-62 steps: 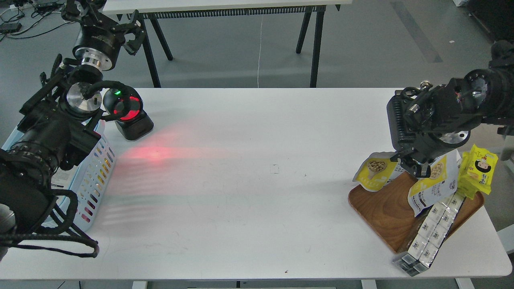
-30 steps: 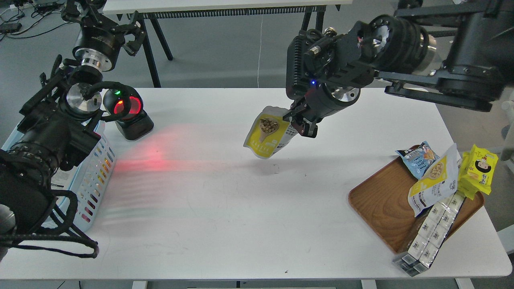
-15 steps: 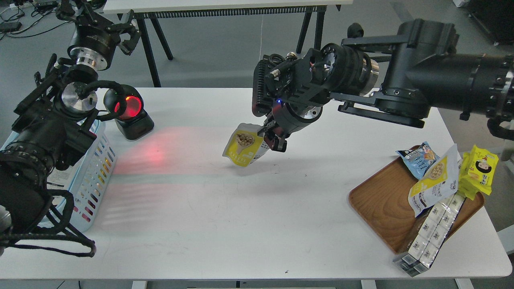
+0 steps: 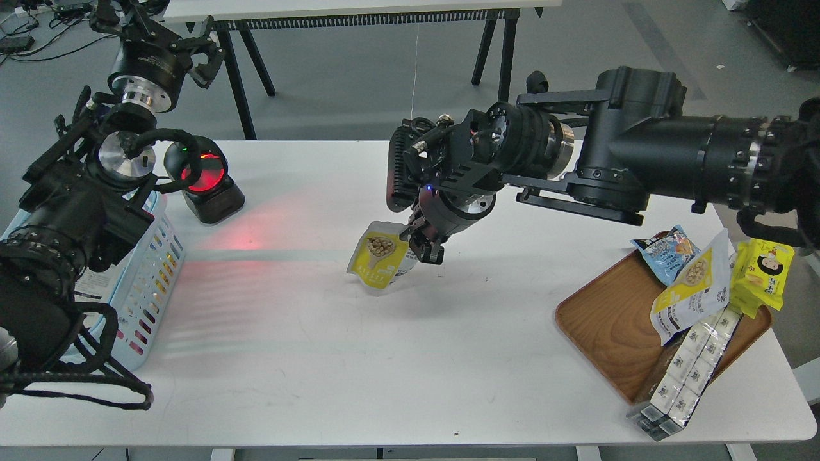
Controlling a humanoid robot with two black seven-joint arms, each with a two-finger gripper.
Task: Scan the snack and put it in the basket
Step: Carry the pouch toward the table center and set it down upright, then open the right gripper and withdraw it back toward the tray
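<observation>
My right gripper (image 4: 425,246) is shut on the top right edge of the snack (image 4: 378,260), a white-grey pouch with a yellow panel and a round picture of beige balls. The pouch hangs tilted, low over the middle of the white table. I cannot tell whether its lower edge touches the table. The light-blue basket (image 4: 152,269) stands at the table's left edge, partly hidden behind my left arm. My left gripper (image 4: 160,31) is raised at the far left, behind the basket. It is seen dark and end-on.
A black scanner (image 4: 206,184) with a red-lit window stands right of the basket and throws red light on the table. A wooden tray (image 4: 608,326) at the right holds another pouch (image 4: 694,289), a light-blue packet (image 4: 666,250), a yellow cartoon packet (image 4: 766,272) and a strip of small boxes (image 4: 688,371).
My right gripper lifted the snack from the tray, carried it left across the table and lowered it to the middle. My left arm has barely moved.
</observation>
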